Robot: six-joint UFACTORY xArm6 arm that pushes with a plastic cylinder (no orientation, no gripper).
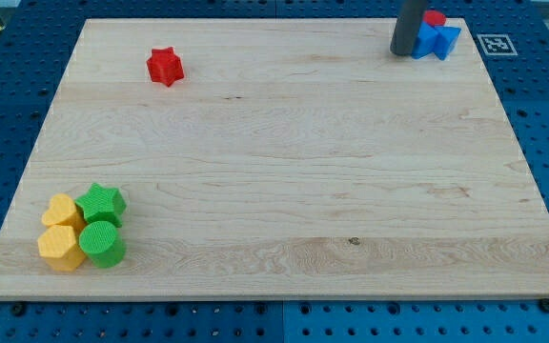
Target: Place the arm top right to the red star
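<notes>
worktop point(284, 171): pale wood, visible grain, a small dark knot, smooth satin finish.
red star point(164, 66): matt, looks like moulded plastic.
green star point(101, 202): matt plastic look, slightly ridged faces.
yellow blocks point(62, 246): same matt plastic look, fine ridges.
blue block point(437, 39): matt, probably plastic; partly hidden behind my rod.
my tip point(403, 51): dark, matt, smooth; material hard to tell.
surround point(8, 105): blue pegboard, slight sheen.
</notes>
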